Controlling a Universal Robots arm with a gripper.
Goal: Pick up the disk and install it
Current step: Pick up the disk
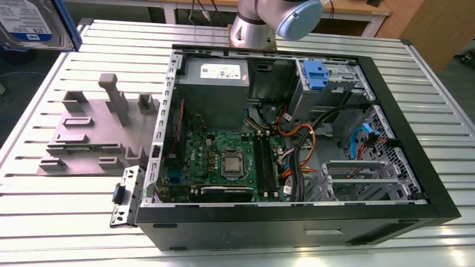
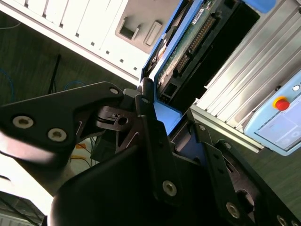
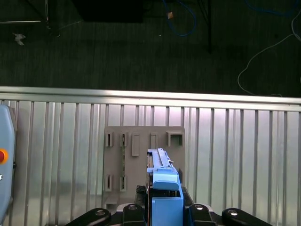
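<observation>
The disk (image 1: 28, 23) hangs high at the exterior view's far left, above the table's back corner, its white-and-blue label facing the camera. In the second wrist view my gripper (image 2: 157, 117) is shut on the disk (image 2: 188, 44) by its blue carrier rail, with the green circuit board side and connector showing. In the first wrist view the disk (image 3: 162, 176) stands edge-on between the black fingers (image 3: 135, 209), directly above the grey fixture (image 3: 141, 160).
The open computer case (image 1: 297, 139) lies on the slatted metal table (image 1: 67, 222); a blue latch piece (image 1: 315, 75) stands in its drive bay and a power-supply box (image 1: 215, 83) sits beside it. The grey fixture (image 1: 97, 130) lies left of the case. A pendant with a red button (image 2: 281, 103) sits at the table's edge.
</observation>
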